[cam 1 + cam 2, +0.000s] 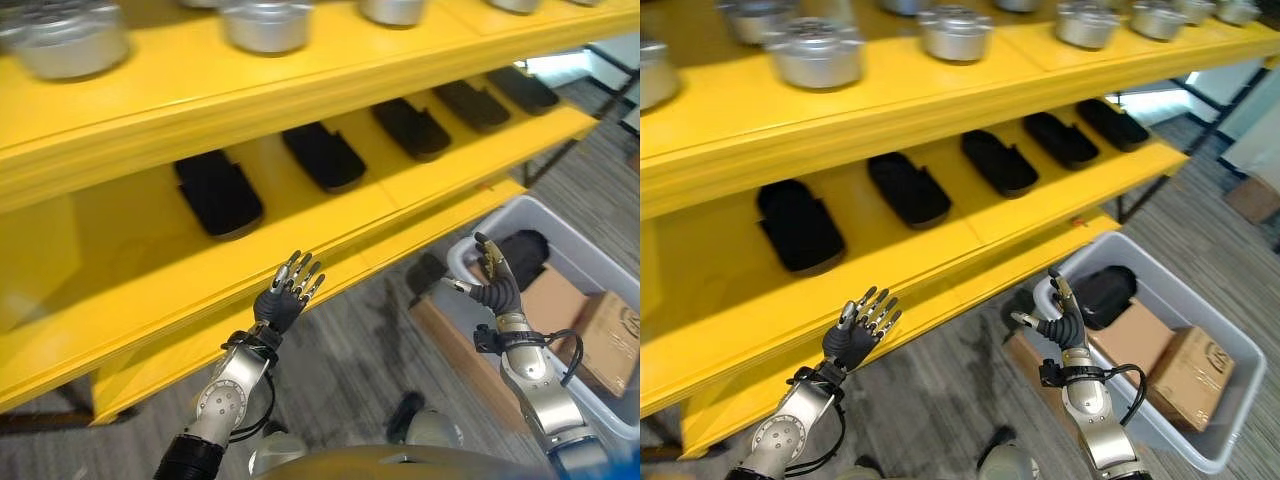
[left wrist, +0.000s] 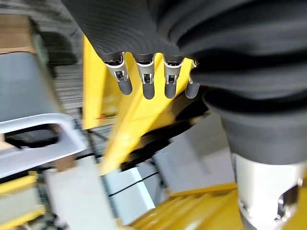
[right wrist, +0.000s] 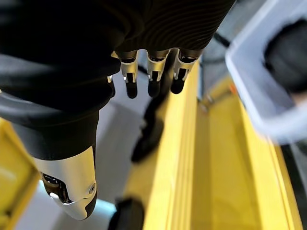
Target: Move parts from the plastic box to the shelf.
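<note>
A grey plastic box (image 1: 1230,345) stands on the floor at the right and holds a black part (image 1: 1106,294) at its far-left end. Several more black parts (image 1: 218,192) lie in a row on the middle board of the yellow shelf (image 1: 300,85). My left hand (image 1: 284,300) is raised before the shelf's lower front edge, fingers straight and empty. Above the box's left rim my right hand (image 1: 1065,318) is held up, open and empty, just short of the black part in the box.
Silver round metal parts (image 1: 818,52) stand along the top board. Brown cardboard boxes (image 1: 1193,368) fill the rest of the plastic box. Grey carpet floor lies between the shelf and the box.
</note>
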You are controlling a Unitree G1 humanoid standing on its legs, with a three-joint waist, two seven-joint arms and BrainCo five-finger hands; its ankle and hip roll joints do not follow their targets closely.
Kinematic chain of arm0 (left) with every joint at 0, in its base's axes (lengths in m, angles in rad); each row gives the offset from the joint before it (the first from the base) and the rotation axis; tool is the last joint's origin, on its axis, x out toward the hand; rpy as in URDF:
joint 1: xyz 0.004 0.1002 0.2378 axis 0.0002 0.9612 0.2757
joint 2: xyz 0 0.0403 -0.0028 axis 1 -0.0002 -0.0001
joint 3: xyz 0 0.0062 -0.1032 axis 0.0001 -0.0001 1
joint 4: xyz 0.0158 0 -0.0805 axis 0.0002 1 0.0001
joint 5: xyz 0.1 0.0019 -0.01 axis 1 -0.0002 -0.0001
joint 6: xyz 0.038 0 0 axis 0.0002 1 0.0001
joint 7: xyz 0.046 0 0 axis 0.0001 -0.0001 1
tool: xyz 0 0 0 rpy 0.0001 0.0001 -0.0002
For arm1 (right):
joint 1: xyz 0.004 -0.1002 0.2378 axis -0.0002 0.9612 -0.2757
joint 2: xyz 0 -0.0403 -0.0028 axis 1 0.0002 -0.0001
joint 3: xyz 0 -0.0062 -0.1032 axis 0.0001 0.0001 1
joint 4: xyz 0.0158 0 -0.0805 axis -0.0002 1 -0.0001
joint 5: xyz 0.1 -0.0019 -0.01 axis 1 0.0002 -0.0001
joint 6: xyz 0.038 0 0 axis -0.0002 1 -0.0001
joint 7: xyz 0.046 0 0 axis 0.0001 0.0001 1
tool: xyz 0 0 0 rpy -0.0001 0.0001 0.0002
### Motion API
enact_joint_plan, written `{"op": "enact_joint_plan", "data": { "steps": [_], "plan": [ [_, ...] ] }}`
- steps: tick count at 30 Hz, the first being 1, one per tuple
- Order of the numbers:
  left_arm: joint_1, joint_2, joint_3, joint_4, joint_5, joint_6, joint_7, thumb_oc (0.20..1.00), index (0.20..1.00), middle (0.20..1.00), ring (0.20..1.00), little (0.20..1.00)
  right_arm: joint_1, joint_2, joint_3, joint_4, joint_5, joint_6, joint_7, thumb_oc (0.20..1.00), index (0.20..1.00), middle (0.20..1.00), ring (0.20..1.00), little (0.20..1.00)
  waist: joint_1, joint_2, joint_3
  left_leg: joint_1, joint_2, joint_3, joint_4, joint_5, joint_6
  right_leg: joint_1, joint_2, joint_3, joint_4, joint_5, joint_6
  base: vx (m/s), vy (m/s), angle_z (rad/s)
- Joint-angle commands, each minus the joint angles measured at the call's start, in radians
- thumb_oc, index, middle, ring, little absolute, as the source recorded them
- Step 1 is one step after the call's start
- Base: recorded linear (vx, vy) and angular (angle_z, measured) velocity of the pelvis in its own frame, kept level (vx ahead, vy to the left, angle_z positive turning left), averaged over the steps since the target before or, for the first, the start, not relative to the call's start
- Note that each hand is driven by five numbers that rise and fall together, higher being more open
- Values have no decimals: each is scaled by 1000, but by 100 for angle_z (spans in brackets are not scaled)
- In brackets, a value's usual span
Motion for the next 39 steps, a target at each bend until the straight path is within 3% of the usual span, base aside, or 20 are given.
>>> {"op": "enact_joint_plan", "data": {
  "steps": [1, 4, 11, 13, 15, 16, 17, 18, 19, 20, 22, 25, 27, 29, 33, 39],
  "plan": [
    [39, -21, 14, -97, 28, -64, -77, 1000, 1000, 1000, 1000, 1000, -51, -34, -26, -3, 7, -67, -37, 1000, 1000, 1000, 1000, 1000, 27, 6, -1, -44, -62, -42, -47, 19, 6, 128, 27, 31, -27, -80, 82, 65, -318, -158],
    [47, -30, 8, -108, -5, -95, -58, 1000, 1000, 1000, 1000, 1000, -61, -47, -11, -7, -11, -62, -36, 1000, 1000, 1000, 1000, 1000, 11, -2, -2, -67, -7, 12, 4, 46, -25, 160, 82, 30, -123, -123, 62, 133, -395, -117],
    [53, -29, -7, -139, 17, -82, -63, 1000, 1000, 1000, 1000, 1000, -55, -56, -36, -2, -15, -41, -62, 1000, 1000, 1000, 1000, 1000, -19, 9, -1, -60, 65, 38, 23, 123, -89, 167, 119, 40, -167, -125, 45, 106, -251, -50],
    [36, -40, -31, -149, 20, -86, -58, 1000, 1000, 1000, 1000, 1000, -59, -60, -40, 7, -38, -50, -72, 1000, 1000, 1000, 1000, 1000, -42, 18, 3, -52, 119, 48, 26, 196, -140, 159, 143, 56, -179, -131, 21, 196, -392, -33],
    [7, -55, -58, -149, 23, -109, -30, 1000, 1000, 1000, 1000, 1000, -70, -66, -38, 27, -27, -48, -89, 1000, 1000, 1000, 1000, 1000, -56, 22, -2, -51, 139, 13, 16, 220, -165, 150, 161, 86, -171, -147, 4, 280, -387, -69],
    [-8, -60, -66, -148, 22, -130, -10, 1000, 1000, 1000, 1000, 1000, -74, -69, -39, 40, -15, -44, -79, 1000, 1000, 1000, 1000, 1000, -55, 26, -6, -59, 134, -39, 13, 229, -173, 140, 174, 115, -167, -154, -2, 266, -274, -119],
    [-14, -62, -67, -151, 18, -135, -1, 1000, 1000, 1000, 1000, 1000, -75, -69, -38, 45, -14, -37, -80, 1000, 1000, 1000, 1000, 1000, -53, 27, -6, -63, 129, -68, 12, 232, -175, 137, 180, 130, -167, -155, -5, 221, -159, -118],
    [-23, -66, -68, -158, 15, -150, 22, 1000, 1000, 1000, 1000, 1000, -81, -70, -32, 58, -17, -31, -74, 1000, 1000, 1000, 1000, 1000, -45, 26, -7, -71, 109, -141, 6, 218, -167, 129, 190, 164, -169, -156, -7, 188, -74, -107],
    [-23, -69, -64, -163, 20, -164, 39, 1000, 1000, 1000, 1000, 1000, -88, -69, -24, 71, -9, -30, -66, 1000, 1000, 1000, 1000, 1000, -29, 26, -7, -82, 77, -238, 1, 198, -155, 124, 202, 206, -169, -157, -10, 248, -58, -99],
    [-17, -73, -57, -173, 22, -176, 59, 1000, 1000, 1000, 1000, 1000, -97, -64, -21, 89, 6, -27, -47, 1000, 1000, 1000, 1000, 1000, -4, 22, -2, -100, 18, -372, 16, 150, -129, 121, 215, 269, -171, -160, -14, 148, -60, -111],
    [-11, -74, -40, -185, 23, -166, 61, 1000, 1000, 1000, 1000, 1000, -101, -58, -25, 90, 16, -28, -36, 1000, 1000, 1000, 1000, 1000, 14, 18, 5, -129, -38, -429, 47, 112, -94, 108, 216, 302, -186, -137, -21, 38, -76, -155],
    [5, -73, -16, -187, 25, -112, 23, 1000, 1000, 1000, 1000, 1000, -85, -45, -35, 46, 22, -18, -30, 1000, 1000, 1000, 1000, 1000, 22, 18, 14, -143, -158, -456, 38, 3, -41, 107, 214, 339, -224, -105, 3, 55, -50, -86],
    [22, -69, -10, -187, 10, -79, -3, 1000, 1000, 1000, 1000, 1000, -79, -36, -35, 25, 25, -12, -26, 1000, 1000, 1000, 1000, 1000, 28, 30, 16, -148, -205, -475, -20, 17, -27, 96, 230, 351, -231, -91, 17, 93, -15, 26],
    [38, -55, -7, -184, 66, -81, -16, 1000, 1000, 1000, 1000, 1000, -77, -23, -25, 3, 33, -3, -31, 1000, 1000, 1000, 1000, 1000, 48, 42, 32, -169, -237, -520, -93, 68, -25, 93, 254, 368, -227, -90, 26, 128, -19, 22],
    [40, -52, -4, -175, 119, -88, -41, 1000, 1000, 1000, 1000, 1000, -91, -8, -2, 17, 56, -4, -26, 1000, 1000, 1000, 1000, 1000, 84, 34, 57, -260, -242, -539, -68, 111, -34, 125, 262, 389, -234, -108, 14, 78, 36, -3],
    [18, -32, -7, -143, 127, -110, -50, 1000, 1000, 1000, 1000, 1000, -93, 5, 17, 23, 91, -6, -12, 1000, 1000, 1000, 1000, 1000, 77, 27, 55, -210, -240, -512, -116, 106, -5, 126, 261, 370, -230, -109, 15, 68, 106, -15]
  ]
}}
